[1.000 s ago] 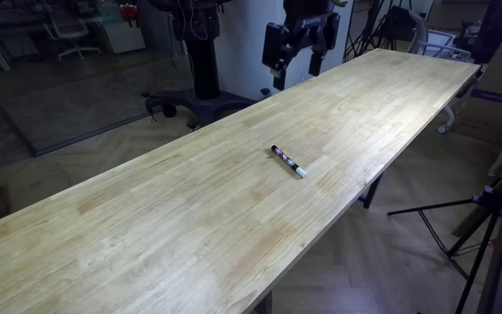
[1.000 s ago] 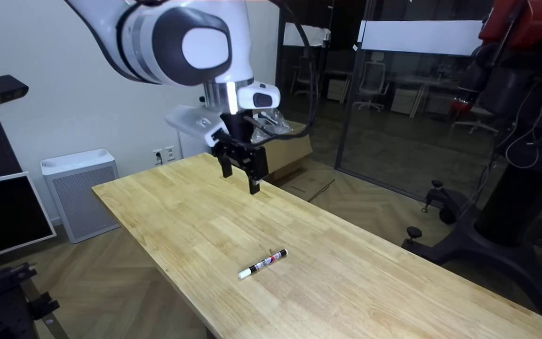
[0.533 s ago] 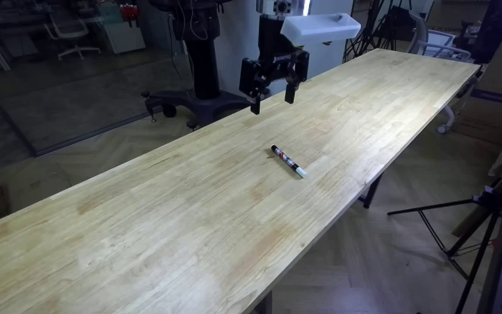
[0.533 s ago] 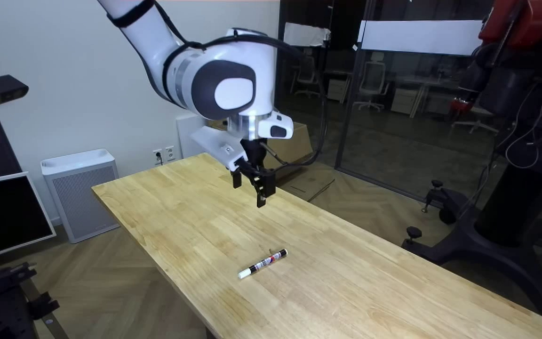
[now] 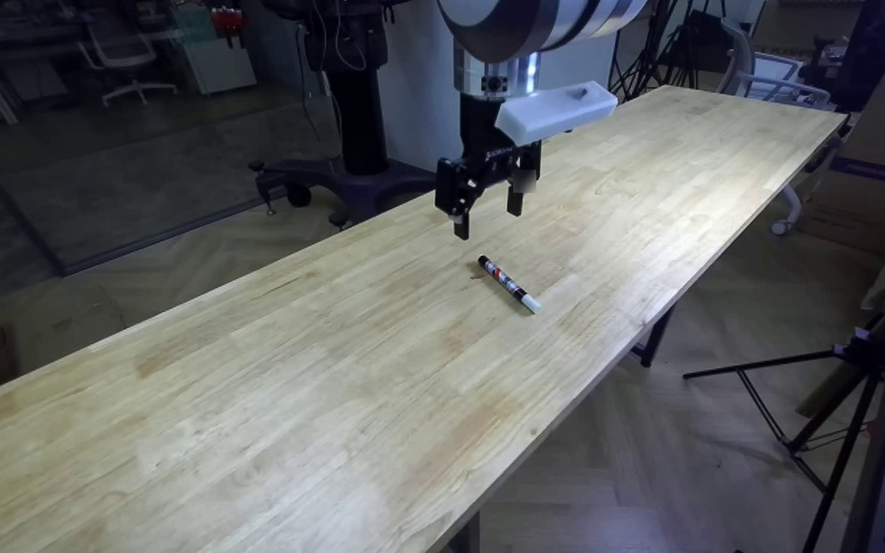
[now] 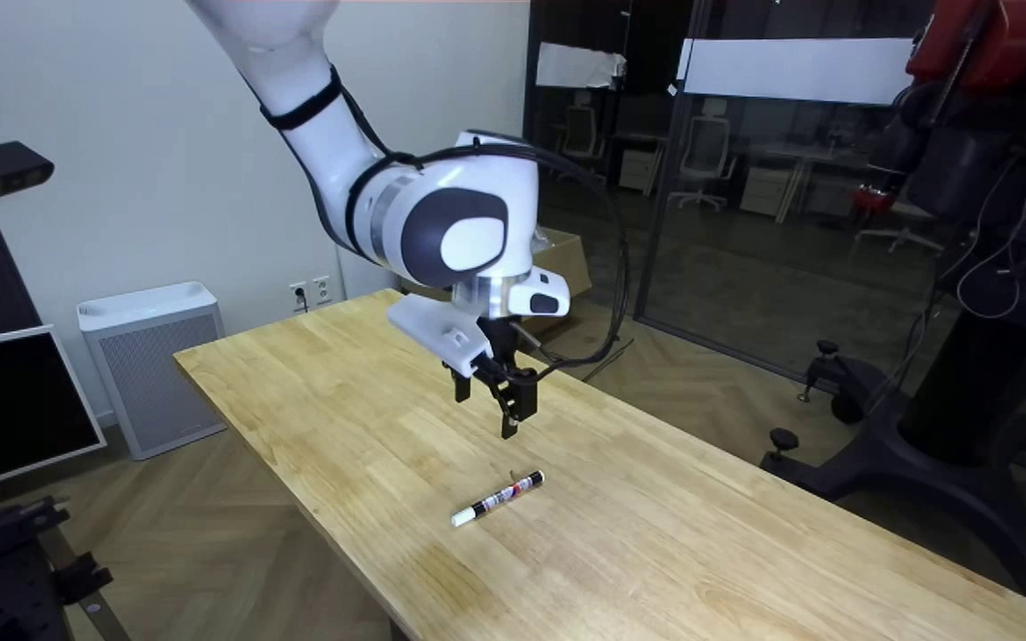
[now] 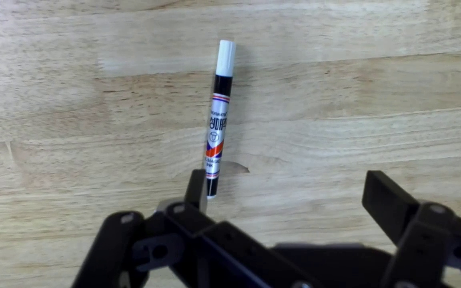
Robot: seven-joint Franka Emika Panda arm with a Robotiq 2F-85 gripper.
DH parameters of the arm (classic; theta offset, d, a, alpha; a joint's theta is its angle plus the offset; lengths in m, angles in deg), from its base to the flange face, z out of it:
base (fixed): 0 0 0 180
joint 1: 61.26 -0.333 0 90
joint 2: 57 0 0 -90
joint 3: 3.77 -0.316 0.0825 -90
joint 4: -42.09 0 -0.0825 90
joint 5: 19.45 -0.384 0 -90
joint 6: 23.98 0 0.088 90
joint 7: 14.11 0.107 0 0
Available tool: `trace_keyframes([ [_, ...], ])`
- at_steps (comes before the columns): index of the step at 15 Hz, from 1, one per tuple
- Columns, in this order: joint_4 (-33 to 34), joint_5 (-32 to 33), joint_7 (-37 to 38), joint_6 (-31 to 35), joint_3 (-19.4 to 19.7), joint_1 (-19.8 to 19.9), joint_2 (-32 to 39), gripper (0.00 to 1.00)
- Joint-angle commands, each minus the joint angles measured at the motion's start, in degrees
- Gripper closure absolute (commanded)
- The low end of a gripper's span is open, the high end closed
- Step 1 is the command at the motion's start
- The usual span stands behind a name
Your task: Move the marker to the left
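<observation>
The marker (image 5: 508, 283) lies on the long wooden table (image 5: 296, 384) in both exterior views. It has a white cap, black ends and a printed silver label. In the wrist view the marker (image 7: 216, 128) lies nearly upright in the picture, cap at the top. My gripper (image 5: 488, 220) is open and empty above the table, apart from the marker; it also shows in an exterior view (image 6: 486, 411). In the wrist view the gripper (image 7: 286, 180) spans wide, and its left finger (image 7: 195, 188) overlaps the marker's black lower end in the picture.
A dark wheeled stand (image 5: 358, 180) stands on the floor beyond the table's far long edge. A tripod (image 5: 834, 415) stands off the near side. A cardboard box (image 6: 566, 263) and a white air purifier (image 6: 157, 369) are near the table's far end.
My gripper has come down from high above the table and moved closer to the marker, staying open. The marker has not moved.
</observation>
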Motion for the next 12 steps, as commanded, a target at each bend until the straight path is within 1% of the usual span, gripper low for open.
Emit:
trace_keyframes([
  [1, 1.7, 2.37, 1.68, 0.56, 2.47, -1.45, 3.21, 0.0],
  [2, 0.3, 0.93, -0.03, 0.53, 1.01, -0.38, 1.84, 0.0],
  [6, 0.78, 1.47, 0.06, 0.8, 1.69, -0.49, 3.19, 0.0],
  [12, 1.72, 2.41, 1.94, 3.64, 3.15, -1.69, 6.64, 0.0],
])
